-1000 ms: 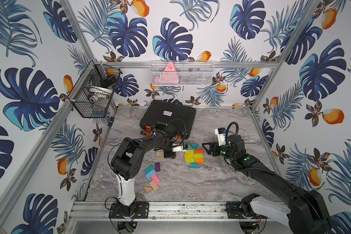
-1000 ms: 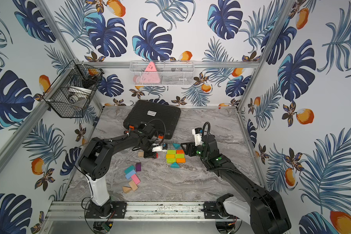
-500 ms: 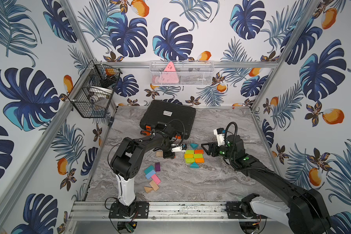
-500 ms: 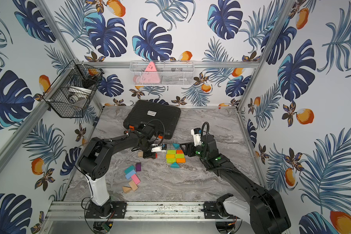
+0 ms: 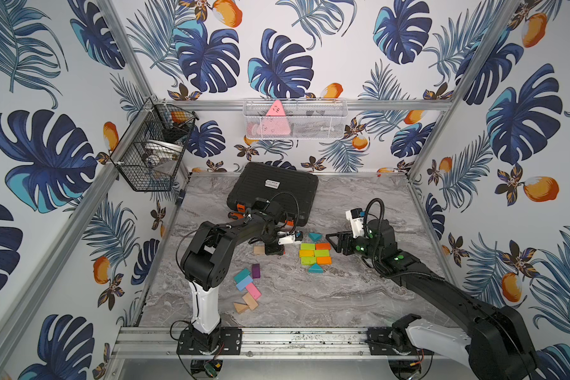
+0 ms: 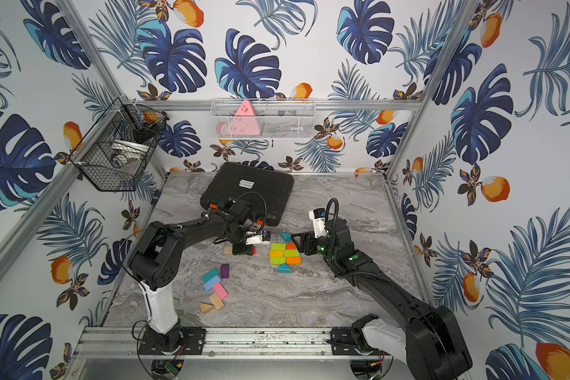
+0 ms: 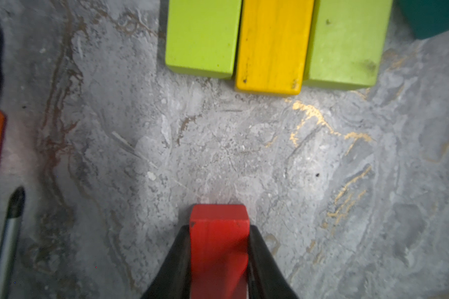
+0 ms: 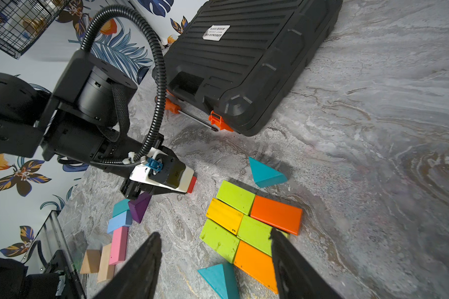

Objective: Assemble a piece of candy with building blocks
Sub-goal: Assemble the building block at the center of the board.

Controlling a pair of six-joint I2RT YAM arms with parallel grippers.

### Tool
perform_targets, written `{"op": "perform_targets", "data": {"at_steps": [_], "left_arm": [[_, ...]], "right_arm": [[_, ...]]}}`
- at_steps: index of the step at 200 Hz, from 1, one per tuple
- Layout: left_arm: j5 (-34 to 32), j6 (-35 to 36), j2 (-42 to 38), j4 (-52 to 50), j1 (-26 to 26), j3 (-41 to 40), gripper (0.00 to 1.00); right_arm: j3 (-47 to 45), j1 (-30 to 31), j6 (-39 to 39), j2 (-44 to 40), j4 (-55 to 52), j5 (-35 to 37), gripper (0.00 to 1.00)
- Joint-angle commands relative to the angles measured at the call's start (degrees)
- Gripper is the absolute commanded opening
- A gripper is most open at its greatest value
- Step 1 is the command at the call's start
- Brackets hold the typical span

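A red block [image 7: 219,248] pinched in the left gripper [image 7: 219,227], low over the table [image 7: 218,145]
The left arm reaches flat across; the block's long axis runs along the fingers, free end facing the yellow brick [image 7: 272,44], apart from it. The right gripper [image 8: 214,234] hangs spread above the brick cluster [image 5: 315,253]

A block [image 7: 219,259] is held in the left gripper [image 7: 219,227]. The laid cluster [image 5: 315,254] is found directly ahead of it (not touching). The case [image 5: 273,192] and screwdriver [image 7: 9,240] lie to its left. The loose blocks [image 5: 247,286] lie to its right and rearward, and the right gripper [image 8: 214,234] is beyond the cluster.
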Motion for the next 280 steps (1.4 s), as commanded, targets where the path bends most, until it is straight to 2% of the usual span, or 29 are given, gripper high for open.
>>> {"op": "perform_targets", "data": {"at_steps": [1,111,178,230,239,243,253,280], "left_arm": [[-2.67,1.39,0.01,-1.23,0.21,-1.25,0.14],[-3.64,1.58,-0.61,-0.91,1.8,-2.69,0.11],[-3.36,1.37,0.62,-1.82,1.88,-1.95,0.14],[-3.37,1.17,-1.59,-0.46,1.89,-3.57,0.39],[-3.38,0.72,-2.5,0.39,1.88,-3.93,0.48],[-3.25,0.62,-2.95,0.66,1.88,-4.1,0.58],[-2.64,0.6,-4.37,1.5,1.88,-4.62,0.74],[-2.23,-0.32,-9.03,4.71,1.9,-6.33,0.92]], "right_arm": [[0.27,0.09,-0.62,-0.17,0.8,-0.15,0.69],[0.46,2.92,-2.57,-0.5,-0.5,1.54,0.69],[0.54,4.06,-3.36,-0.81,-1.14,2.72,0.69],[0.64,4.23,-3.62,-0.86,-1.29,3.24,0.7],[0.65,4.29,-3.64,-0.9,-1.34,3.36,0.7],[0.6,4.3,-3.7,-0.97,-1.33,3.43,0.7],[0.53,4.29,-3.71,-1.14,-1.37,3.6,0.7],[0.54,4.32,-3.88,-1.31,-1.5,4.04,0.71]]}}
